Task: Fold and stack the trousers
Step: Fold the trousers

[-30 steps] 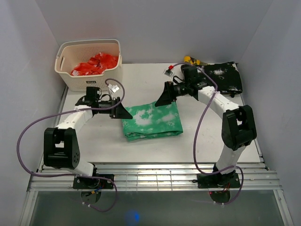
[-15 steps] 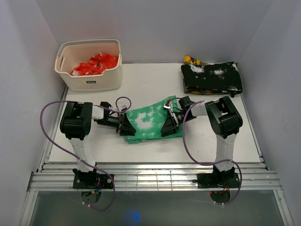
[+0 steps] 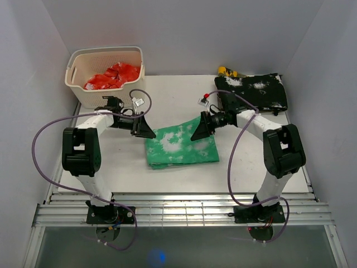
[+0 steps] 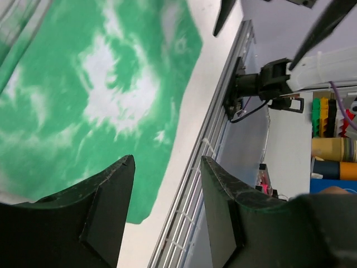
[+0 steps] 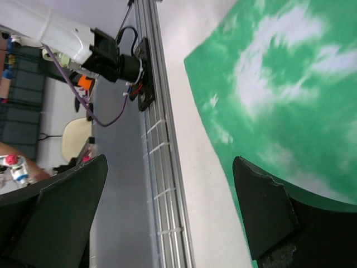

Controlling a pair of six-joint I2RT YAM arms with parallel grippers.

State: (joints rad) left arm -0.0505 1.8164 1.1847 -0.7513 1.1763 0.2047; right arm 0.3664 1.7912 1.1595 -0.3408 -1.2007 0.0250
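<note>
The green trousers with white blotches [image 3: 179, 146] lie folded into a rough rectangle on the white table, near the middle. They also show in the left wrist view [image 4: 95, 95] and the right wrist view [image 5: 290, 95]. My left gripper [image 3: 146, 130] is open and empty at the fold's far left corner, well above the cloth. My right gripper [image 3: 199, 131] is open and empty at the far right corner. Both sets of jaws stand wide apart with nothing between them.
A cream basket [image 3: 106, 97] with red cloth [image 3: 114, 75] stands at the back left. A black white-speckled folded garment [image 3: 252, 92] lies at the back right, a yellow object [image 3: 228, 71] behind it. The table's front rail [image 3: 184, 204] runs along the near edge.
Both grippers have lifted off the front part of the folded trousers and moved back to its far corners. The trousers lie slightly flatter and squarer.
</note>
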